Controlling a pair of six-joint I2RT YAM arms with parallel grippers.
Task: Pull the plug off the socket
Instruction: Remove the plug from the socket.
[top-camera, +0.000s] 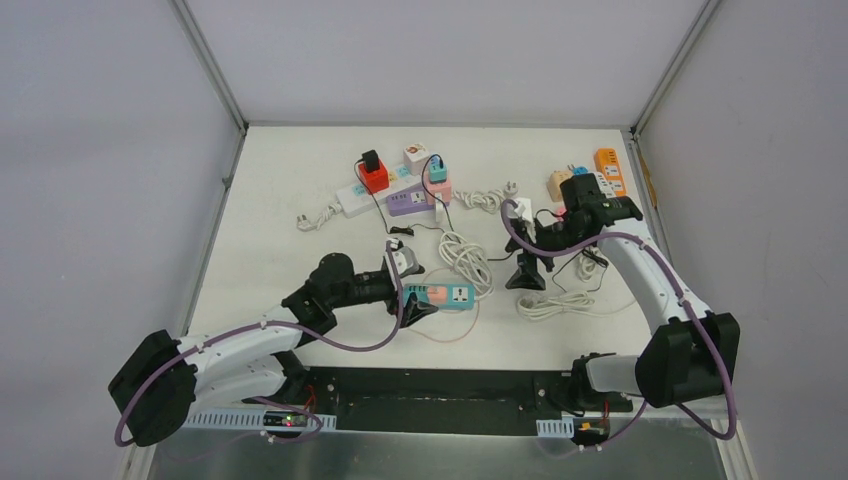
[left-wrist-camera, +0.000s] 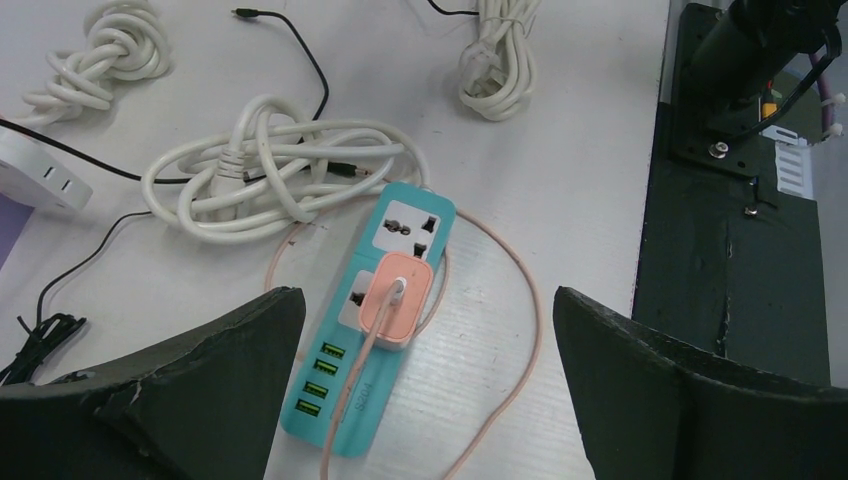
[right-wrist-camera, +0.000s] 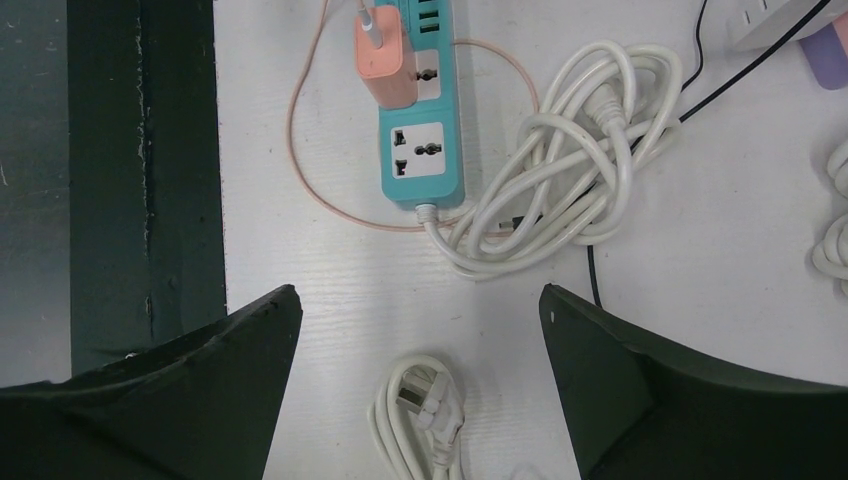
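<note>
Plug, a salmon-pink adapter, sits fully seated in the teal power strip, in the socket next to the row of USB ports. The strip lies on the tabletop near the front edge.

Step in hand, as judged: approach and alignment. No grasp is made and nothing is pulled.

Left gripper: fingers spread to full width, holding nothing and touching nothing visible. It hangs above the strip, and in its wrist view the plug lies between the two fingers.

Right gripper: fingers wide apart and empty, held over a loose white lead just off the cord end of the strip.

Next move, as judged: one gripper must lower and close on the sides of the plug. The other should press the strip down, or the strip is likely to lift with the plug. The pull should run straight out of the socket.

Outward from the strip:
- A thin pink cable runs from the plug and loops around the strip.
- A coiled white cord lies against the far end.
- A loose white lead lies under the right gripper.
</note>
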